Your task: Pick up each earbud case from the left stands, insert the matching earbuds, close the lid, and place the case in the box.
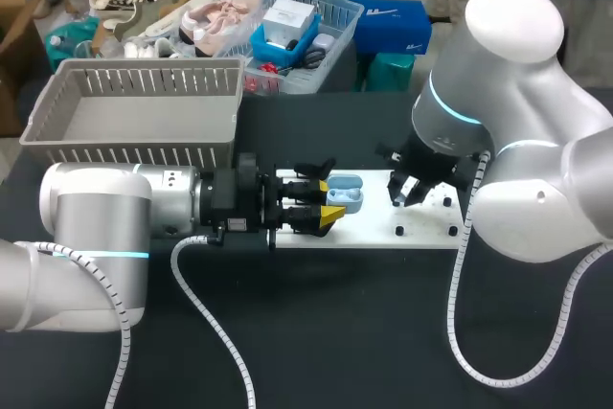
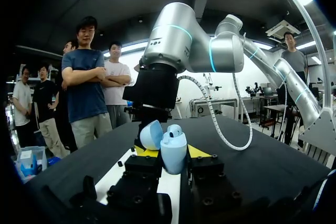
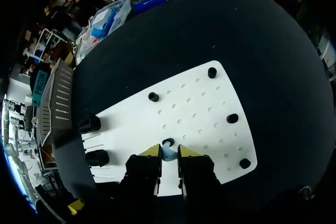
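At the far left of the black table [image 1: 335, 332], toward its far edge, stands a grey slatted basket [image 1: 134, 141]. In front of it the left arm [image 1: 96, 213] lies level and points toward the table's middle.

Left gripper [image 1: 328, 198]: the fingers are clamped on the light-blue earbud case [image 1: 347, 194], one yellow tip on each side. In the left wrist view the case [image 2: 173, 156] stands upright between the fingertips [image 2: 198, 152], with its lid [image 2: 151, 135] hinged open to one side. An earbud shows at the case mouth.

The case is held over the left part of a white perforated board [image 1: 383, 235] that lies flat on the table. Black pegs [image 3: 153, 97] stand on the board, well apart from one another.

Right gripper [image 1: 407, 193]: it points straight down at the board, just beside the case. In the right wrist view its fingers are drawn close together and pinch a small pale-blue earbud [image 3: 169, 155] at their tips, just above a black peg on the board.

The right arm [image 1: 517, 141] enters from the right edge and bends over the board.
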Controlling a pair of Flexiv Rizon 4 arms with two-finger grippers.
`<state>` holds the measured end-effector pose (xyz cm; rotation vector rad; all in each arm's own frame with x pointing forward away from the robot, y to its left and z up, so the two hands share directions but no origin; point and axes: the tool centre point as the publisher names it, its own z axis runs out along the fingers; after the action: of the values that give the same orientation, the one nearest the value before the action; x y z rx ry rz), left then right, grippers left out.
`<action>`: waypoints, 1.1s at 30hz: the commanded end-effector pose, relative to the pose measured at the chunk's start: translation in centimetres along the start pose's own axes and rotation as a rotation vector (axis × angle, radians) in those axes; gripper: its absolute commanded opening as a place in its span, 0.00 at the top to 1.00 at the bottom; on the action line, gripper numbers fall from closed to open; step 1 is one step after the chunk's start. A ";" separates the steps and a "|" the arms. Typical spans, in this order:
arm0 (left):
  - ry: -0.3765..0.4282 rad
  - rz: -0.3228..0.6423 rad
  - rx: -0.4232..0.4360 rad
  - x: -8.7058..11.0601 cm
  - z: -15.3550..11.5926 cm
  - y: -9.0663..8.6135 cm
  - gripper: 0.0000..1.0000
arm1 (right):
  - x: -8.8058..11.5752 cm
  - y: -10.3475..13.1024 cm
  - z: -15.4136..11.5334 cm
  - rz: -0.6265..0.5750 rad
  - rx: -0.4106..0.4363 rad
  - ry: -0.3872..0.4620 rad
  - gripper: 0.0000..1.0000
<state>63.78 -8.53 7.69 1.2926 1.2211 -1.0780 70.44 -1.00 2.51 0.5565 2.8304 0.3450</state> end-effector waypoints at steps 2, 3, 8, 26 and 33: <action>0.000 0.001 -0.003 0.0 -0.1 -0.1 1.00 | 0.0 0.1 -0.6 0.000 -0.001 -0.003 1.00; 0.000 0.001 -0.003 0.0 -0.1 -0.1 1.00 | 0.0 0.1 -0.8 0.001 -0.002 -0.003 1.00; 0.000 0.001 -0.003 0.0 -0.1 -0.1 1.00 | 0.0 -0.1 -2.0 0.006 -0.013 -0.014 1.00; 0.000 0.001 -0.003 0.0 -0.1 -0.1 1.00 | 1.2 -0.2 -13.0 -0.118 -0.015 -0.122 1.00; 0.000 0.001 -0.003 0.0 -0.1 -0.1 1.00 | 3.3 2.1 -17.4 -0.243 -0.016 -0.120 1.00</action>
<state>63.78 -8.52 7.69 1.2926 1.2211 -1.0780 65.33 -1.11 15.81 0.2265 2.7296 0.2925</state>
